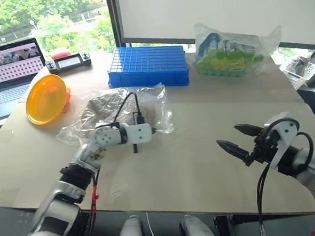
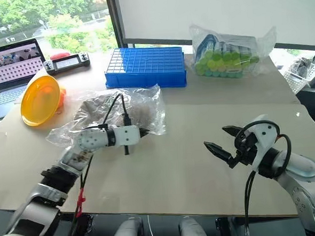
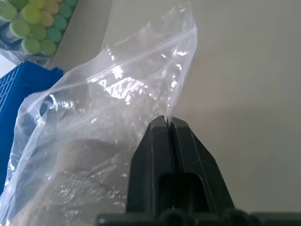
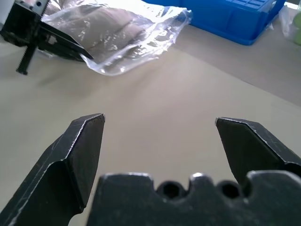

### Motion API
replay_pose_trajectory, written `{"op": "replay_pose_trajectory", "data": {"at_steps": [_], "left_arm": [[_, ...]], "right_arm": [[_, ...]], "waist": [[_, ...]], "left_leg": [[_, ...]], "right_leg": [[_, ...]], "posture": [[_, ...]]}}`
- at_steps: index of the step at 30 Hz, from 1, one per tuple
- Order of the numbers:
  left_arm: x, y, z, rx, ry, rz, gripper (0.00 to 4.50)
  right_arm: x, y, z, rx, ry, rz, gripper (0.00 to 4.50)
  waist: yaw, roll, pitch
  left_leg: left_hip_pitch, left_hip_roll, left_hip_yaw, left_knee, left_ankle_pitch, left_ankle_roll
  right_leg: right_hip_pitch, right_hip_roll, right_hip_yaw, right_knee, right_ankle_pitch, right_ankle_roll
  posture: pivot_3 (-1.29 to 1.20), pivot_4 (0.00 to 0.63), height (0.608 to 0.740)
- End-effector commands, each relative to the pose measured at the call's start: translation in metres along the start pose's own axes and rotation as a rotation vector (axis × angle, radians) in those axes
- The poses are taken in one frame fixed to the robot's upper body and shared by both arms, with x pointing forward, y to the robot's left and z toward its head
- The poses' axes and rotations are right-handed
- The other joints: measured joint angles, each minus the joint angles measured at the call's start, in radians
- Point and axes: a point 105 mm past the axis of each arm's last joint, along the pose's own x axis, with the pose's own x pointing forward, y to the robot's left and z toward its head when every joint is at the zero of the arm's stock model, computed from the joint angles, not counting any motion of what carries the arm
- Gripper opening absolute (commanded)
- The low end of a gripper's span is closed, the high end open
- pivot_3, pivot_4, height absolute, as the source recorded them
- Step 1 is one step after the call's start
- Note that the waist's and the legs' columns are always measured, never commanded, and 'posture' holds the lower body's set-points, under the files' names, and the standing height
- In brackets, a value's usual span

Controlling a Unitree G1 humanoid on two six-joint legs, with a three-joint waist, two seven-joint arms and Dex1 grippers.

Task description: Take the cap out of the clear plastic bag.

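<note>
Beige table (image 1: 203, 163) set against a window with green trees outside; white panel on the wall above the far edge. Landmark: blue gridded crate (image 1: 148, 65) at the far middle of the table. Beside the crate toward the robot's right sits a clear bag of green-topped items (image 1: 229, 54); toward the left, a small controller (image 1: 68, 61), an open laptop (image 1: 11, 71) and a yellow-orange plate (image 1: 45, 99) tilted on its edge. Just in front of the crate lies the clear plastic bag (image 1: 114, 112), crinkled, with the cap (image 1: 106, 108) inside it as a grey-tan mass. Left gripper (image 3: 170, 123) is at the bag's near edge, on the side away from the crate, fingers pressed together and pinching a corner of the film near the zip strip, that corner lifted off the table. Right gripper (image 4: 160, 123) hangs over bare table well in front of and to the right of the crate, jaws spread wide, holding and touching nothing, apart from the bag.
</note>
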Motion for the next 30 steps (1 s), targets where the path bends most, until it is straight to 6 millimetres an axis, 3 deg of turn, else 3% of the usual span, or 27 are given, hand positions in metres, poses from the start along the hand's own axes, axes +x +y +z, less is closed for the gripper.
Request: {"op": "replay_pose_trajectory", "data": {"at_steps": [1, 2, 6, 12, 15, 17, 20, 25, 27, 30], "left_arm": [[-0.034, 0.011, -0.003, -0.031, -0.053, 0.015, 0.02], [-0.042, 0.009, -0.004, -0.053, -0.063, 0.004, 0.02], [-0.102, -0.029, -0.033, -0.276, 0.007, -0.203, 0.02], [-0.163, -0.05, -0.058, -0.574, 0.201, -0.361, 0.02], [-0.168, -0.045, -0.066, -0.612, 0.254, -0.327, 0.02], [-0.159, -0.016, -0.067, -0.626, 0.209, -0.17, 0.02], [-0.155, 0.004, -0.065, -0.655, 0.164, -0.073, 0.02], [-0.158, 0.01, -0.05, -0.81, 0.047, -0.087, 1.41], [-0.164, 0.003, -0.045, -0.863, 0.056, -0.15, 2.11], [-0.184, -0.007, -0.023, -0.964, 0.006, -0.302, 3.24]], "right_arm": [[0.005, 0.0, 0.013, -0.068, -0.033, 0.044, 4.5], [0.007, 0.001, 0.014, -0.071, -0.032, 0.053, 4.5], [0.012, 0.004, 0.017, -0.08, -0.039, 0.091, 4.5], [0.016, 0.006, 0.017, -0.086, -0.04, 0.115, 4.5], [0.019, 0.006, 0.017, -0.084, -0.043, 0.124, 4.5], [0.023, 0.006, 0.016, -0.085, -0.04, 0.133, 4.5], [0.026, 0.006, 0.017, -0.087, -0.042, 0.141, 4.5], [0.029, 0.007, 0.019, -0.093, -0.046, 0.151, 4.5], [0.03, 0.007, 0.019, -0.095, -0.046, 0.155, 4.5], [0.03, 0.007, 0.019, -0.097, -0.047, 0.159, 4.5]], "waist": [[-0.005, 0.0, 0.001], [-0.007, 0.0, 0.001], [-0.026, 0.001, 0.001], [-0.016, 0.001, 0.002], [-0.014, 0.001, 0.002], [-0.008, 0.001, 0.002], [0.0, 0.001, 0.003], [-0.01, 0.001, 0.003], [-0.009, 0.001, 0.003], [-0.013, 0.0, 0.003]], "left_leg": [[-0.001, 0.0, 0.0, 0.0, 0.0, 0.0], [-0.001, 0.0, 0.0, 0.0, 0.0, 0.0], [0.0, 0.002, 0.002, -0.002, -0.001, 0.001], [-0.001, 0.003, 0.001, -0.001, 0.0, 0.001], [-0.001, 0.003, 0.002, -0.001, 0.0, 0.001], [-0.001, 0.003, 0.002, -0.001, 0.0, 0.001], [-0.004, 0.003, 0.001, 0.001, 0.0, 0.001], [-0.01, 0.003, 0.002, 0.001, -0.001, 0.001], [-0.01, 0.003, 0.001, 0.001, -0.001, 0.001], [-0.01, 0.003, 0.001, 0.001, -0.001, 0.001]], "right_leg": [[-0.001, 0.0, 0.0, 0.0, 0.0, 0.0], [-0.001, 0.0, 0.0, 0.0, 0.0, 0.0], [-0.003, 0.0, 0.0, 0.002, 0.001, -0.005], [-0.005, 0.0, -0.001, 0.005, -0.002, -0.003], [-0.005, 0.0, -0.001, 0.005, -0.002, -0.003], [-0.006, 0.0, -0.002, 0.005, -0.002, -0.004], [-0.01, 0.0, -0.003, 0.007, -0.002, -0.004], [-0.015, 0.001, -0.002, 0.008, 0.0, -0.007], [-0.015, 0.001, -0.003, 0.009, 0.0, -0.007], [-0.015, 0.001, -0.003, 0.01, 0.0, -0.007]], "posture": [[0.0, 0.15, 0.713], [0.0, 0.15, 0.713], [0.0, 0.15, 0.713], [0.0, 0.15, 0.713], [0.0, 0.15, 0.713], [0.0, 0.15, 0.713], [0.0, 0.15, 0.713], [0.0, 0.15, 0.713], [0.0, 0.15, 0.713], [0.0, 0.15, 0.713]]}}
